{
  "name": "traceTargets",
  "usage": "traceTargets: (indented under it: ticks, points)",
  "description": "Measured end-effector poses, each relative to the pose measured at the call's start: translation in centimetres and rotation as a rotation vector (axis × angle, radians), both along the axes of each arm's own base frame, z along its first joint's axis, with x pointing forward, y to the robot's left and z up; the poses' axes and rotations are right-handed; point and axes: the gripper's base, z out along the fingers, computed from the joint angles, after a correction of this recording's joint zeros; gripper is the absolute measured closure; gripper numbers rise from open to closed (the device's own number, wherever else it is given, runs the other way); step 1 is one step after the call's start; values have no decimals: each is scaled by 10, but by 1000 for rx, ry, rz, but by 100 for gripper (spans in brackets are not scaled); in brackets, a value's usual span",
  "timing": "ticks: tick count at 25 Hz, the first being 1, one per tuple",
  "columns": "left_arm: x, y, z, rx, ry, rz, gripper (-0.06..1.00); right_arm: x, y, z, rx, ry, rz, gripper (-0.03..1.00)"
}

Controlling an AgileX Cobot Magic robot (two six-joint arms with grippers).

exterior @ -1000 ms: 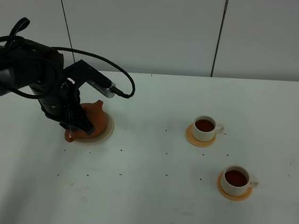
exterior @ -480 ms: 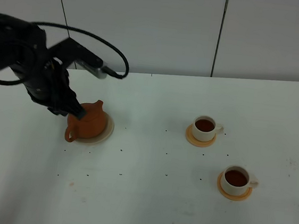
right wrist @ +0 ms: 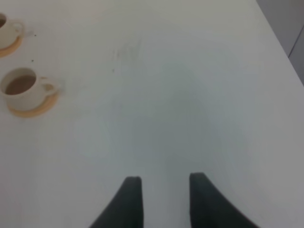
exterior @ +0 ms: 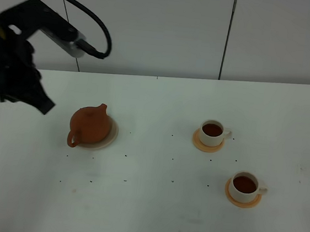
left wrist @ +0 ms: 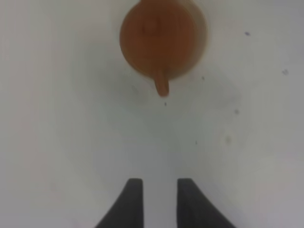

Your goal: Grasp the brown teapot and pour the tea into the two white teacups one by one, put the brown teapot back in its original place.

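Blur softens the left wrist view. Left pincer [left wrist: 156, 199] is empty, fingers apart, well away from the teapot [exterior: 90, 125] on its saucer [exterior: 110, 136]. Right pincer [right wrist: 162, 199] hangs open.

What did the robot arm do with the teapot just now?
The left end effector let go of the brown teapot and pulled up and away to the left, empty, its jaws narrowing. The teapot stayed on its pale saucer. Both white teacups, full of tea, did not move on their coasters.
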Motion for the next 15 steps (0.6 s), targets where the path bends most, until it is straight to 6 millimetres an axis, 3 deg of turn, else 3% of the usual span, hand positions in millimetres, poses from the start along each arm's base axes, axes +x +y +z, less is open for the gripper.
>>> traceTargets:
  ticks: [7, 15]
  points:
    - [-73, 24, 52, -21, -126, 9, 87, 0, 0, 0, 0, 0, 0, 73]
    - [-176, 58, 52, -77, -320, 46, 89, 0, 0, 0, 0, 0, 0, 73]
